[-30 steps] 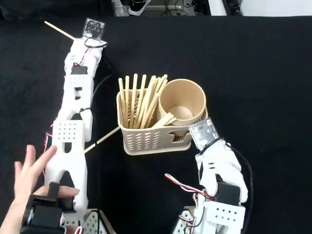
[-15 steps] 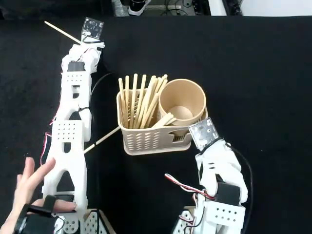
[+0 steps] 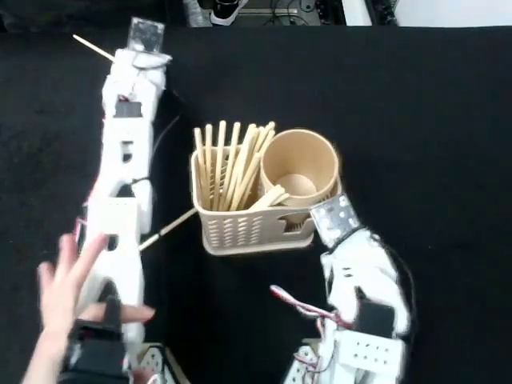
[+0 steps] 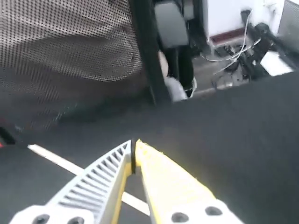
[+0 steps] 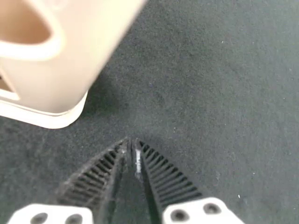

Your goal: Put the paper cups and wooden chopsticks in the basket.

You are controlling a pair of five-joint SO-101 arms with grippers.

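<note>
A cream slotted basket [image 3: 248, 230] stands mid-table, with several wooden chopsticks [image 3: 228, 164] in its left part and a paper cup [image 3: 298, 166] in its right part. One loose chopstick [image 3: 92, 46] lies at the far left back, and another [image 3: 168, 228] pokes out from under the left arm toward the basket. In the left wrist view, my left gripper [image 4: 133, 148] is shut and empty, just above the far chopstick [image 4: 56, 158]. My right gripper [image 5: 131, 143] is shut and empty over the black cloth, close to the basket's [image 5: 70, 60] corner.
A person's hand [image 3: 68, 280] rests at the left arm's base, at the front left. The black tablecloth's back edge [image 3: 264, 26] runs just past the left wrist, with cables and furniture behind it. Open cloth lies to the right of the basket.
The left arm has stretched farther toward the back edge, over the far chopstick. The hand has shifted up along the arm's base. The right arm has kept still.
</note>
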